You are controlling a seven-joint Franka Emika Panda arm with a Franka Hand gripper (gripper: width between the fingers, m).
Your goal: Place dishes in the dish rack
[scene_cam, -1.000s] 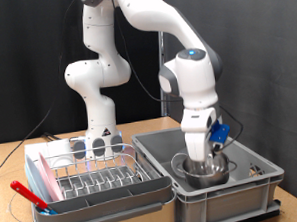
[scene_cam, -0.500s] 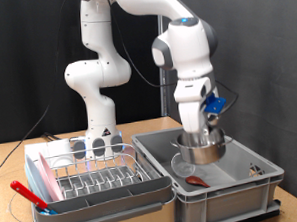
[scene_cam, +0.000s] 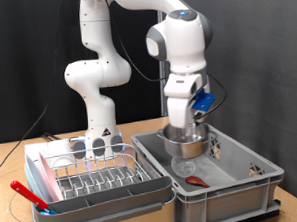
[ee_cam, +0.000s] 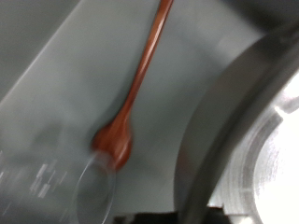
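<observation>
Steel bowl [scene_cam: 186, 144] first, it seems: the gripper [scene_cam: 186, 132] has the shiny round bowl pinched by its rim and hangs with it above the deep grey crate [scene_cam: 238, 186] on the exterior view's right, clear of the crate floor. Left lying in the crate are the clear drinking glass [scene_cam: 184, 167], on its side, and the reddish-brown spoon [scene_cam: 196, 179]; the wrist view shows the spoon [ee_cam: 135, 89] with its bowl end just at the glass's rim [ee_cam: 79, 191], and the steel bowl's curved wall [ee_cam: 252, 140] close beside the camera. The dish rack [scene_cam: 92, 179], the pale tray with upright wire prongs, sits to the exterior view's left, beside the crate, and a light blue plate and a pink plate already stand at its left end. Judged from this, the step in hand is carrying the bowl over; it calls for clearing the crate wall and setting the bowl among the prongs without it slipping from a rim-only hold.
</observation>
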